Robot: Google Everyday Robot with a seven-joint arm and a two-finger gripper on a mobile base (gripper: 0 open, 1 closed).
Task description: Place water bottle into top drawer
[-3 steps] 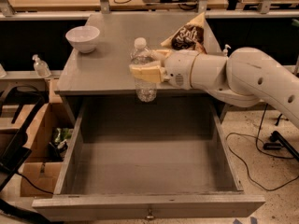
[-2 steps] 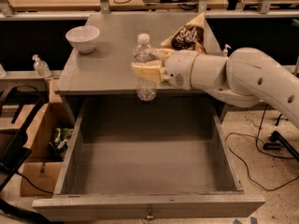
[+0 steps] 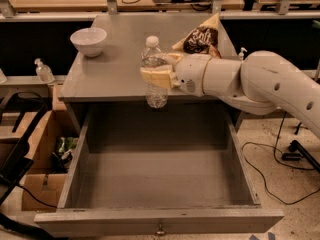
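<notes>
at far left a pump bottle [image 3: 42, 70] sits on a side ledge, and a bowl [image 3: 89, 40] stands on the tabletop [image 3: 115, 69]. the bottle [image 3: 156, 94], clamped upright in the gripper [image 3: 155, 69] fingers at the tabletop's front edge, has risen only slightly in the last second and hangs over the back of the open drawer [image 3: 160, 216]. lowering likely remains. a chip bag [image 3: 200, 36] lies behind the arm, and nothing appears to bar the way.
</notes>
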